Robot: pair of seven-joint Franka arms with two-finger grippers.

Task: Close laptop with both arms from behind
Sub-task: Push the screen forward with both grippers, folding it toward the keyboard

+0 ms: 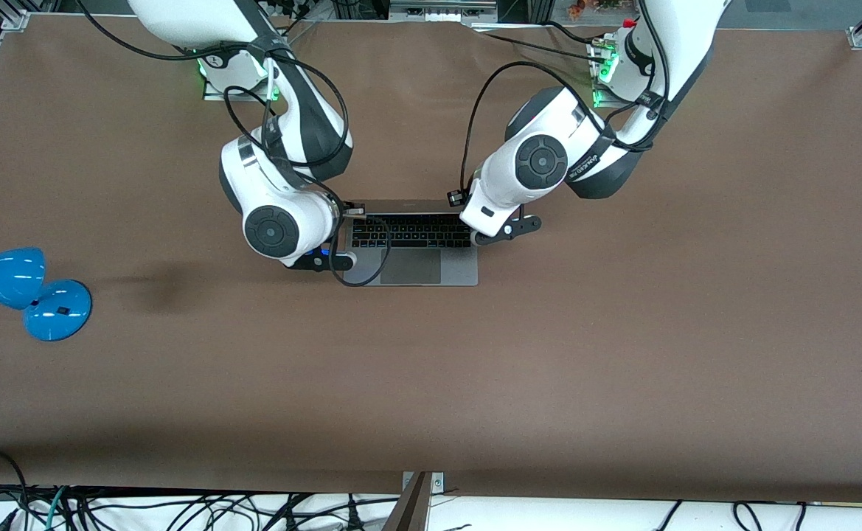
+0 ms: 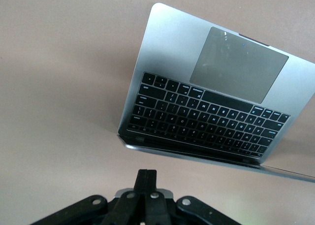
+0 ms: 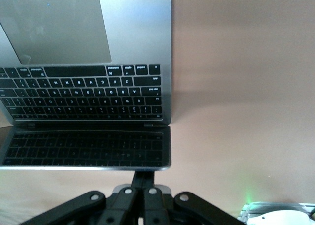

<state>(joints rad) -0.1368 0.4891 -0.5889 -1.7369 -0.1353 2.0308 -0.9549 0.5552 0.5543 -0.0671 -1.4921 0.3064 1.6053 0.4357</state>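
Brown table (image 1: pixel 622 354), bare along the front edge; loose cables hang under that edge

Blue desk lamp (image 1: pixel 29 291) at about 9 o'clock from table centre, at the right arm's end of the table, well apart from everything else

Laptop (image 1: pixel 410 267) open, mid-table, slightly past centre toward 12 o'clock. Grey base flat on the table, trackpad on the part nearest the front camera, black keyboard farther from it, screen edge farthest, up toward the arm bases. In the right wrist view the screen is dark and mirrors the keys, lid tilted well up off the base

Right gripper (image 3: pixel 143 190) sits at the lid's top edge, on the corner toward the right arm's end; fingers pressed together, nothing between them, tip right at or touching the lid rim, contact hard to confirm. In the front view the right arm's wrist covers this corner, roughly 9 o'clock from the keyboard

Left gripper (image 2: pixel 146 183) at the lid's other corner, toward the left arm's end, about 3 o'clock from the keyboard; fingers also closed tight on nothing, tip just beside the lid edge, small gap visible in its wrist view

Both arms reach down from bases at 12 o'clock, green lights lit on both bases
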